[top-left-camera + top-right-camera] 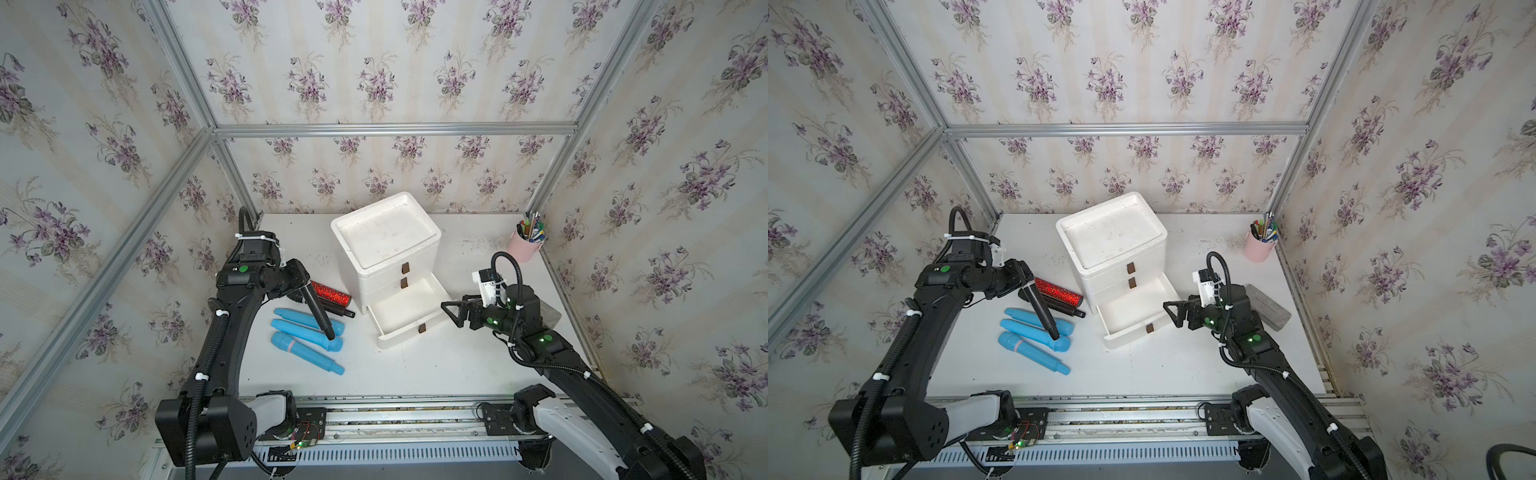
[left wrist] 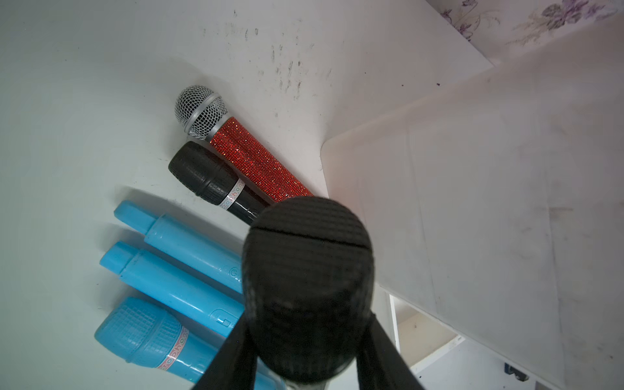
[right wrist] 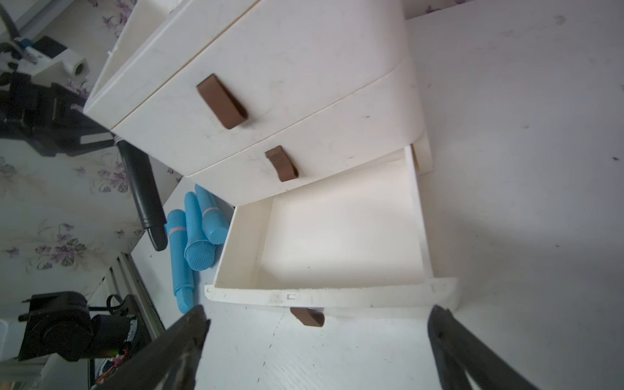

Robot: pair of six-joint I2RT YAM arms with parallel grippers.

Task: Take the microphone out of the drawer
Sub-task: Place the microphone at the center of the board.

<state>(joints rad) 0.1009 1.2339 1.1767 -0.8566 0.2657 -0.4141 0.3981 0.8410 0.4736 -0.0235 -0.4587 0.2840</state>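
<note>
We found the left pincer (image 1: pixel 300 286) clenched on the microphone (image 1: pixel 318 313) by its head, outside the empty drawer (image 1: pixel 399 334), tail above the blue mics (image 1: pixel 305 345). The right pincer (image 1: pixel 451 311) stood released. A head-only grip could slip, dropping it onto them.

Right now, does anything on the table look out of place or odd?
Nothing looks spilled or broken. The bottom drawer stands pulled out and empty, and the left claw holds a black microphone slanted, its tail low over the blue microphones.
</note>
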